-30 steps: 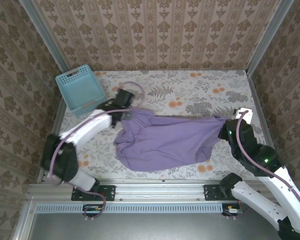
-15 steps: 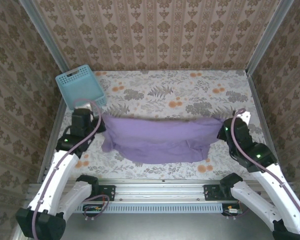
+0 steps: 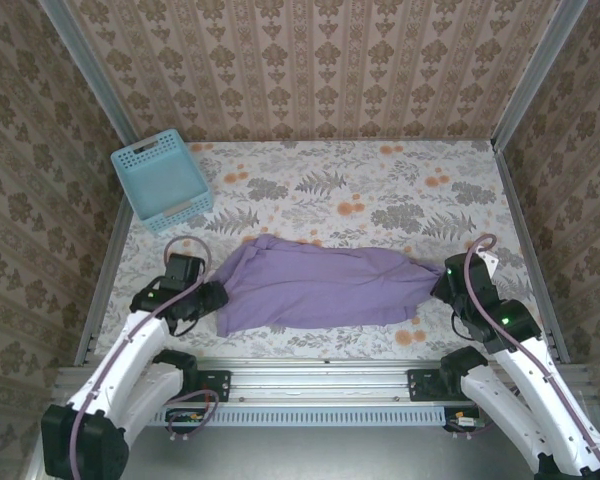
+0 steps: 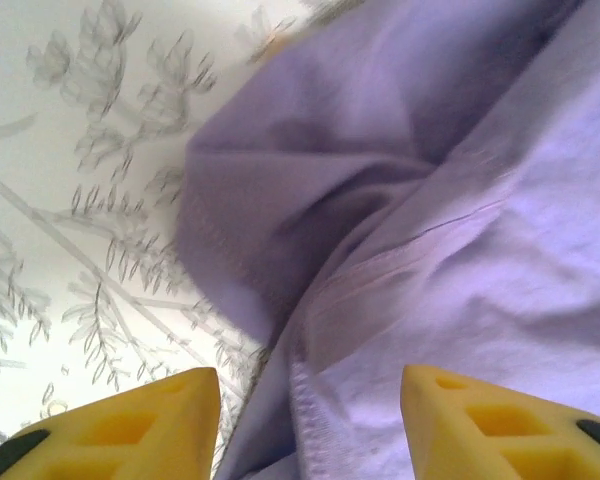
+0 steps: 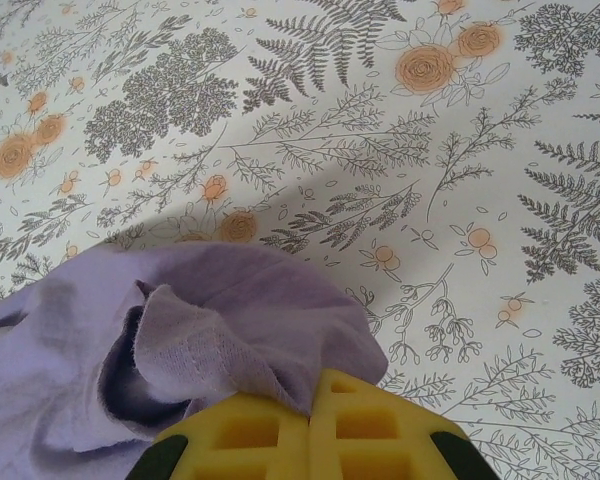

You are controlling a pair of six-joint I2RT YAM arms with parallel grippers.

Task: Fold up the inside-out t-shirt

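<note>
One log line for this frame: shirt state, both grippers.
t-shirt: stretched out on table, left to right | left gripper: open over its left edge | right gripper: shut on its right end

My t-shirt (image 3: 310, 287) is plain lavender. The tablecloth (image 3: 380, 190) is white with grey ferns and orange flowers; at ten o'clock, the basket (image 3: 162, 180) is light blue.

The t-shirt (image 3: 315, 288) is lying on the table (image 3: 380, 190), the basket (image 3: 161, 182) sitting behind its left end, the left gripper (image 3: 212, 297) at that end, the right gripper (image 3: 442, 282) at the other.
</note>
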